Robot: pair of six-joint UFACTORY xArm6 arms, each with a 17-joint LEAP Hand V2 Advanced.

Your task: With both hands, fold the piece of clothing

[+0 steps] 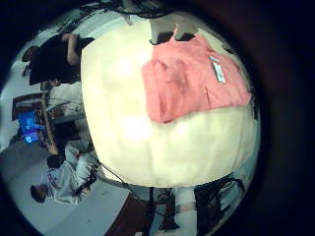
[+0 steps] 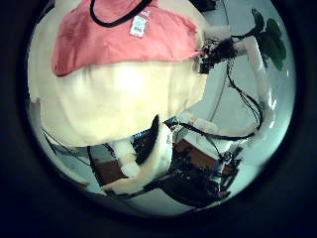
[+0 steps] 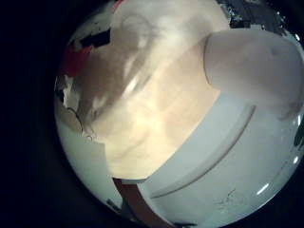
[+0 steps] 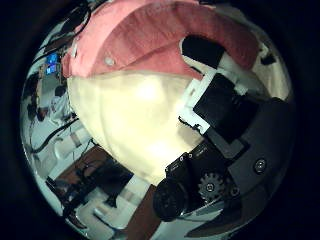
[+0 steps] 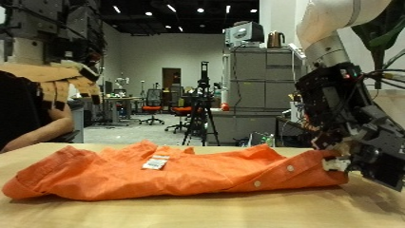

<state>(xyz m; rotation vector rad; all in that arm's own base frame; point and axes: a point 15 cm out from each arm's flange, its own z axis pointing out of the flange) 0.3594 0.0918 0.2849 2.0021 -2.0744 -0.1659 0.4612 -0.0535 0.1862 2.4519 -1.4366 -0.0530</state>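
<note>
An orange shirt (image 5: 178, 171) lies folded into a long band across the pale table (image 5: 190, 214), with a white label (image 5: 156, 162) near its middle. My right hand (image 5: 342, 123) hangs over one end of the band, its fingers curled down onto the cloth's edge. In the right thumb side palm view a fingertip (image 4: 200, 50) rests on the shirt (image 4: 130, 45). The left palm views look down on the shirt (image 1: 192, 79) from well above. The left thumb side view shows the right hand (image 2: 213, 55) at the shirt's end and a curved part of my left hand (image 2: 149, 149) holding nothing.
Bare tabletop (image 1: 167, 138) stretches from the shirt to the near edge. Behind the table stand a grey cabinet (image 5: 253, 90) and a tripod (image 5: 202, 104), with desks and chairs further back.
</note>
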